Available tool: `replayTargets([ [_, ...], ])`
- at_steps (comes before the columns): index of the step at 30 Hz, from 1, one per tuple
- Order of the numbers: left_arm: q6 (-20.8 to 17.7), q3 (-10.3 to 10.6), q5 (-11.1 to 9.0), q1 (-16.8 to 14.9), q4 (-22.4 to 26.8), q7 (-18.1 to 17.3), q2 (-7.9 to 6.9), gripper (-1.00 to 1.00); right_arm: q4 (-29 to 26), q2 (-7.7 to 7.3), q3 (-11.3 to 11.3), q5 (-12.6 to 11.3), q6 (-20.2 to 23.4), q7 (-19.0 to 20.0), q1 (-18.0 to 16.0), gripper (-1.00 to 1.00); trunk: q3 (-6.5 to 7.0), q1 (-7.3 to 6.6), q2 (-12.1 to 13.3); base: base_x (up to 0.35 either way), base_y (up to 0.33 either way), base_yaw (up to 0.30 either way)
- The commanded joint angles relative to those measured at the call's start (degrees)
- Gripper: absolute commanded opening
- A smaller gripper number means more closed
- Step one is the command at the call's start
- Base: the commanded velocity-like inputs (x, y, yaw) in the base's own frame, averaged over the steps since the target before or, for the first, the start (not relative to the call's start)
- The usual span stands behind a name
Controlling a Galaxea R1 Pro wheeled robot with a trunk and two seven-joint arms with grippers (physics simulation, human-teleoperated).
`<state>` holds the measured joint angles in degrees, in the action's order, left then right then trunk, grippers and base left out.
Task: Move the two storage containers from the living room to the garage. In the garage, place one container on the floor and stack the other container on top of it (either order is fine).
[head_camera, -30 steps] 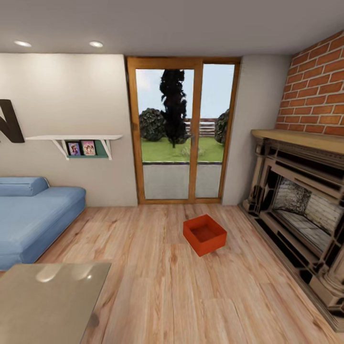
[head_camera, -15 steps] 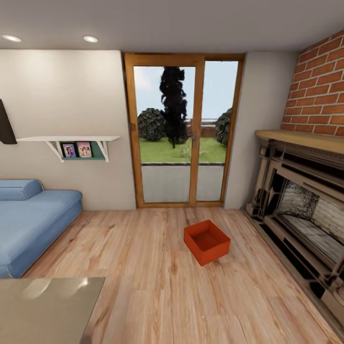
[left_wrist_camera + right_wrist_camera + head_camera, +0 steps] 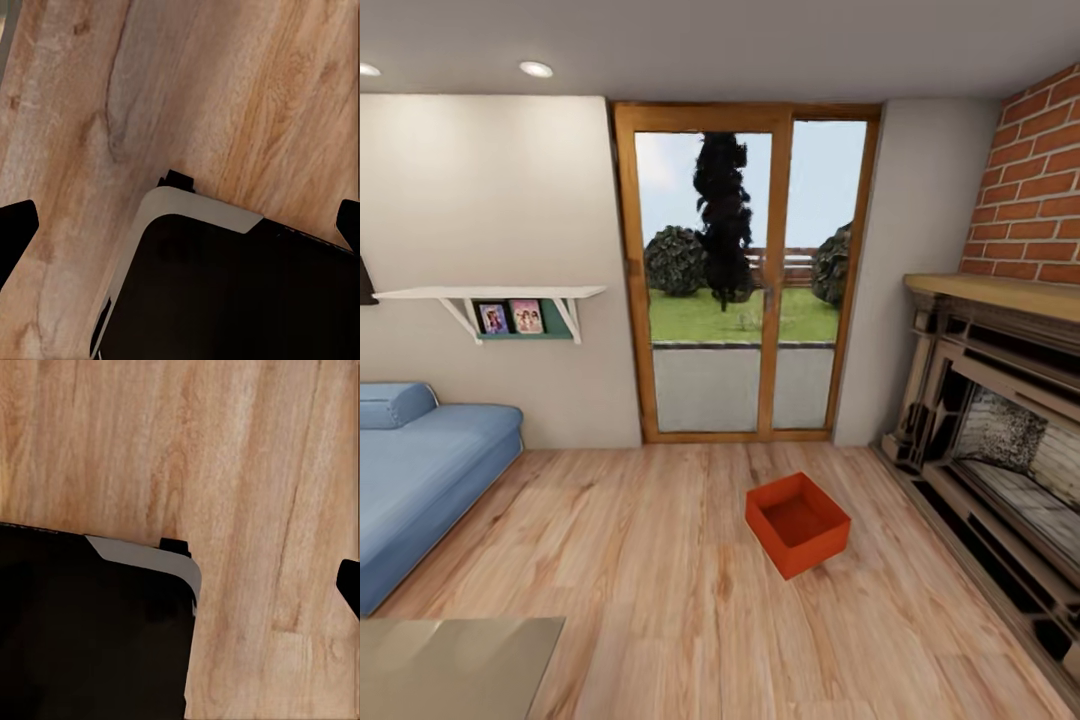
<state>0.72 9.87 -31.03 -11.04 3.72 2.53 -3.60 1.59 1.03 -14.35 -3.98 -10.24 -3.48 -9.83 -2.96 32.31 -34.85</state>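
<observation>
Fingertips are the only part of either gripper on show. In the left wrist view two dark tips sit at the frame's opposite side edges, so the left gripper (image 3: 180,225) is spread wide with nothing between its fingers (image 3: 15,229). In the right wrist view one dark tip of the right gripper's finger (image 3: 351,585) cuts in at the right edge; how far that gripper is spread cannot be told. Both wrist views look down on the wood floor (image 3: 225,90) and on a black, rounded-cornered body with a pale grey rim (image 3: 195,206), apparently part of the robot itself.

One storage container (image 3: 797,524) stands on the pale plank floor (image 3: 660,560) just right of centre in the head view: a red-orange open bin with thin plain walls, turned corner-on, its inside bare. It lies between the glass doors (image 3: 745,270) at upper centre, framed in warm wood, and the dark carved fireplace (image 3: 1000,470) at the right, which sits under red brick (image 3: 1040,190). A blue sofa (image 3: 420,470) fills the left edge, with a white wall shelf (image 3: 485,295) above it holding small pictures. A glossy tabletop (image 3: 455,665) occupies the lower left corner.
</observation>
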Motion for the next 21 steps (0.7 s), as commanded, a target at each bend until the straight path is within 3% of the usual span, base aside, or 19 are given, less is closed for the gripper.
replayTargets([
  [1, 0.1, 0.5, -0.4, 0.0, 0.0, 0.2, -0.01, 1.00, 0.2, -0.02, -0.5, -0.3, -0.3, -0.1, -0.1, 1.00, -0.10, 0.05, -0.1, 0.325, 0.000, 0.000],
  [21, 0.1, 0.5, -0.4, 0.0, 0.1, 0.2, -0.01, 1.00, 0.2, 0.02, -0.6, -0.4, -0.2, -0.2, 0.0, 1.00, -0.10, 0.05, -0.1, 0.324, 0.000, 0.000],
])
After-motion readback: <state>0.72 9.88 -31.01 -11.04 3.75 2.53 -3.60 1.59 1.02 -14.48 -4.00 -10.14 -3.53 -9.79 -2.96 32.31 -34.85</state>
